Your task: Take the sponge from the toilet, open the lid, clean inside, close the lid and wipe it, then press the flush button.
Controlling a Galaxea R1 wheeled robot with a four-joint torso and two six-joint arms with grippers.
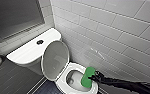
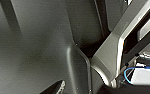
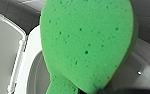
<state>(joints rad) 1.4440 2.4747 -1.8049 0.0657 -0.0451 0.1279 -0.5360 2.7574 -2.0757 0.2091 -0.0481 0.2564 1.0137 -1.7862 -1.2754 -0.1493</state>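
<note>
The right gripper (image 1: 94, 77) is clamped on the sponge (image 1: 87, 75), held just above the toilet (image 1: 75, 67) bowl (lid (image 1: 55, 58) raised).

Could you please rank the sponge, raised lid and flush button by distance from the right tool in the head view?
1. The sponge, held by the right tool.
2. The lid, raised behind the bowl.
3. The flush button, on the tank.

white tiled wall (image 1: 111, 30), dark tiled floor (image 1: 13, 77), grey framed panel (image 1: 13, 15)
</note>
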